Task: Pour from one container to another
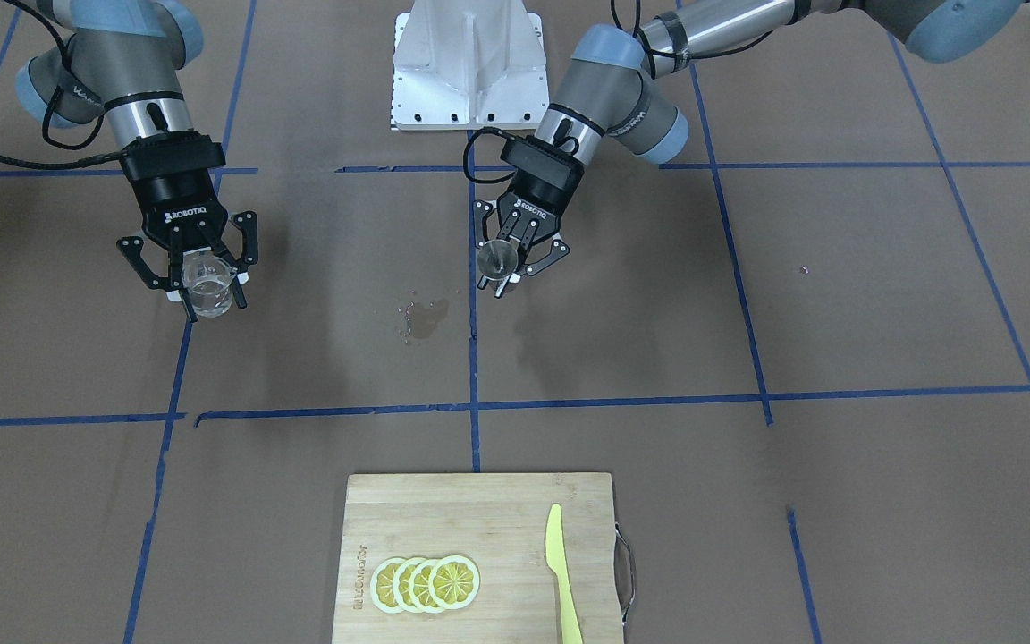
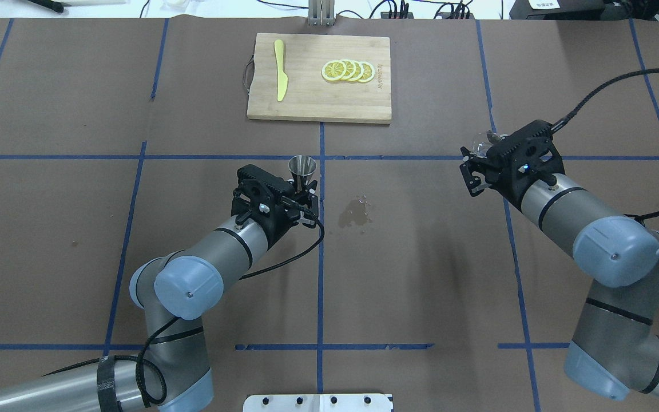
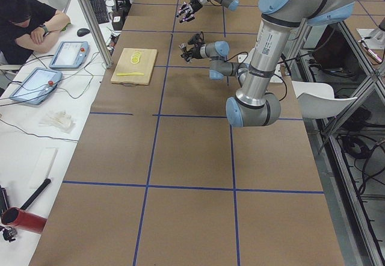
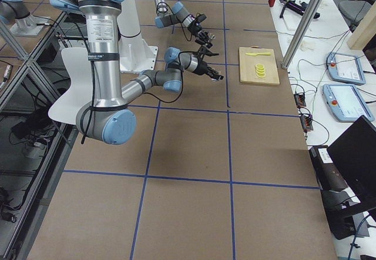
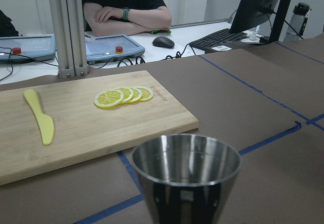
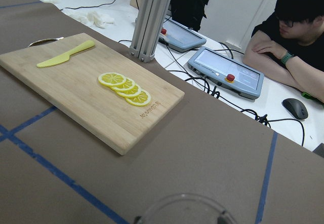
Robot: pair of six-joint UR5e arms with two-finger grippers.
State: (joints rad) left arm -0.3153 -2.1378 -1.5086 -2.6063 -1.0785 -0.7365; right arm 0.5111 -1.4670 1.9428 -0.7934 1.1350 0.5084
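Front-facing view: the left gripper (image 1: 504, 270) is clamped on a steel cup (image 1: 498, 256), held above the counter (image 1: 837, 295) near centre. The right gripper (image 1: 213, 302) grips a glass (image 1: 205, 284) at the cup's 9 o'clock, well apart from it. One puddle (image 1: 426, 319) lies at the cup's 8 o'clock. At 6 o'clock, one board (image 1: 479, 528) carries one knife (image 1: 560, 572) and four lemon slices (image 1: 426, 583).

Overhead: the cup stands upright, mouth up. The glass, at its 3 o'clock, is mostly hidden by its gripper.

Side views: too small to add anything.

Left wrist: the cup's mouth fills the foreground; I cannot tell what it holds.

Right wrist: only the glass's rim shows, at 6 o'clock.

Two containers are in hand, so this looks like the carry before pouring. Next, the rims must meet, then a slow tilt. Which one pours is unclear.
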